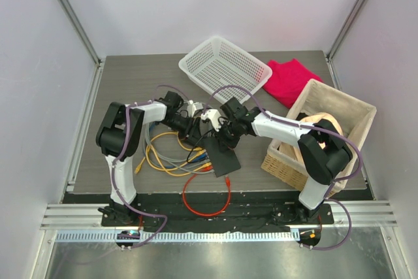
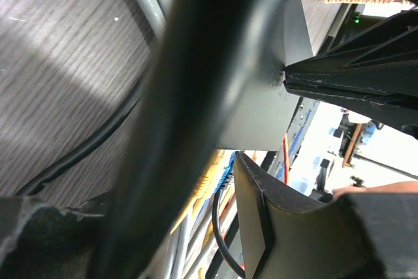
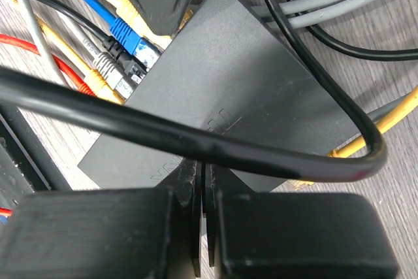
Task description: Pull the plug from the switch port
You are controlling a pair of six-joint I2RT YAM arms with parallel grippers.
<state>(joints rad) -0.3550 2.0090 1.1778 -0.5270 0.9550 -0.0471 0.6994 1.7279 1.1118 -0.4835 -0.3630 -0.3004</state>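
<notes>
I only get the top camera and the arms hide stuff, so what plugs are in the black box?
Observer: Right wrist view shows the switch with a blue plug, a grey plug and a yellow plug along one edge.
Operator: Is the right one holding anything?
Observer: No, the right gripper is shut, tips at the switch's near edge.
Operator: And the left?
Observer: The left gripper has jaws apart, close by those plugs.

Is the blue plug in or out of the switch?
In: the blue plug sits seated in the switch, beside a black plug.
</notes>
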